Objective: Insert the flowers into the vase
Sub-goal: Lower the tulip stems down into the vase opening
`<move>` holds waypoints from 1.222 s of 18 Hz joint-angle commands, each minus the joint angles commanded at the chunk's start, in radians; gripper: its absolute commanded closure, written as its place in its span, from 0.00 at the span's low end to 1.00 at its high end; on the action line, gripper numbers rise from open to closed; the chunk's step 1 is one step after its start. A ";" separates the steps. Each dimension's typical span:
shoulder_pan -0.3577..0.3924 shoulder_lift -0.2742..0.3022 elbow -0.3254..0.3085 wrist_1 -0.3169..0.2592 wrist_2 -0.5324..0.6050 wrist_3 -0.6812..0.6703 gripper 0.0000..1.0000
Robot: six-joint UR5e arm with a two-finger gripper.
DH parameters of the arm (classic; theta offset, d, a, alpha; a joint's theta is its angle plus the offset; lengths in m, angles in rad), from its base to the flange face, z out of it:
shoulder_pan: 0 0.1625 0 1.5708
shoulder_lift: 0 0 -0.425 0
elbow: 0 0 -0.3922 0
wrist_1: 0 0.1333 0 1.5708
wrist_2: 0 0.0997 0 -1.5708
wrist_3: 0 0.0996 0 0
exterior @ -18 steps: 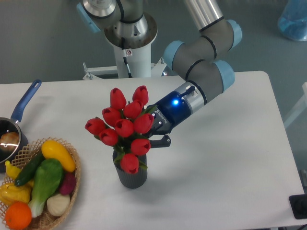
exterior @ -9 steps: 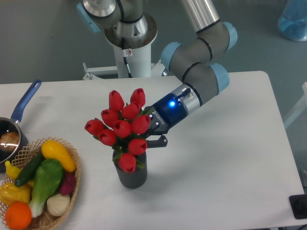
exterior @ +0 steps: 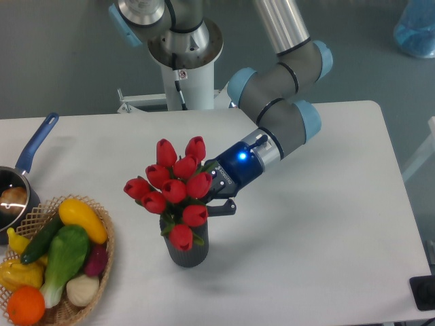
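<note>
Red flowers (exterior: 173,188) in dark vase (exterior: 187,252), stems pinched by end effector (exterior: 212,201).

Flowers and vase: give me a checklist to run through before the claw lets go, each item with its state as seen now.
1. The flowers sit over the vase, with the lowest bud at its mouth: ok.
2. Stems seated down inside the vase: cannot tell, since buds and leaves hide the mouth.
3. The vase stands upright on the table: ok.
4. The claw grips the bunch: cannot tell, because the buds hide most of the fingers.
5. Room beside the vase: ok, the wicker basket stands apart to one side.
6. Bunch balanced: not ok, most buds lean to the basket side of the vase, so it may tip when released.
</note>
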 joint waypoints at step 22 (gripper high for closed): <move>0.014 -0.029 -0.045 0.000 0.006 0.080 0.74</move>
